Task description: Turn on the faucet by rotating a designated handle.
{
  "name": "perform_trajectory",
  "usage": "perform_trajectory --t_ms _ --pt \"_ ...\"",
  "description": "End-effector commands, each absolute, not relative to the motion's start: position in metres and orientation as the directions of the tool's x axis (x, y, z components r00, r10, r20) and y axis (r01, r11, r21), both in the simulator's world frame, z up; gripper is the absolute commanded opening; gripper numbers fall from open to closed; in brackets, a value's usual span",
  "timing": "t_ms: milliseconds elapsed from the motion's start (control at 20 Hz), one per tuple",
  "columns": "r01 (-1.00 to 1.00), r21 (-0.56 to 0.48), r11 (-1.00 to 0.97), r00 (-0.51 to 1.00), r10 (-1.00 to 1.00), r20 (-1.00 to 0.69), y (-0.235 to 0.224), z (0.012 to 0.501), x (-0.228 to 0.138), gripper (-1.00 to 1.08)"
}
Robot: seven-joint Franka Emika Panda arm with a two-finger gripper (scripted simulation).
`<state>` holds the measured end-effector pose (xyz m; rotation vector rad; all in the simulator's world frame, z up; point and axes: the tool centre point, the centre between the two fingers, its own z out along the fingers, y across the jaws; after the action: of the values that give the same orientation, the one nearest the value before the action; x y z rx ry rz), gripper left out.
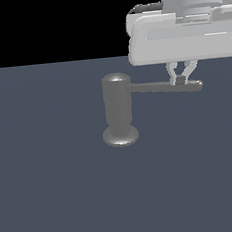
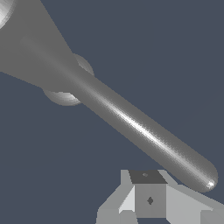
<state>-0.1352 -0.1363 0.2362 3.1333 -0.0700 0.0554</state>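
Most of both views is filled by the desk, a flat, matte slate-blue surface with no texture; in the exterior view it ends in plain black at the top.

Next in size is the arm's pale grey, boxy hand block, cut off by the right edge of the exterior view, with part of the arm seen above it.

On the desk, near the middle of the exterior view, stands the faucet: a glossy grey upright cylinder with a rounded top on a wider round disc base. In the wrist view its body is a blurred grey wedge, cut off by the frame, with part of the base peeking out beneath.

From near the cylinder's top the handle runs level toward the exterior view's right, a thin straight rod with a rounded end and a bright streak of gloss along it in the wrist view.

Smallest is the pincer, hanging below the block near the handle's free end. Its thin pale fingers converge toward a dark tip at the rod. I cannot tell whether they grip the rod or only stand by it.
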Motion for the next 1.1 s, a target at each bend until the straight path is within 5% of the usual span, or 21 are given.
perform_trajectory --t_ms 0,1050 --pt "-0.036 0.007 -0.999 0.999 -0.035 0.027 -0.139 0.231 -0.127 -1.00" --pt "-0.048 0.003 -0.999 0.999 -0.048 0.010 -0.189 0.224 -0.077 -1.00"
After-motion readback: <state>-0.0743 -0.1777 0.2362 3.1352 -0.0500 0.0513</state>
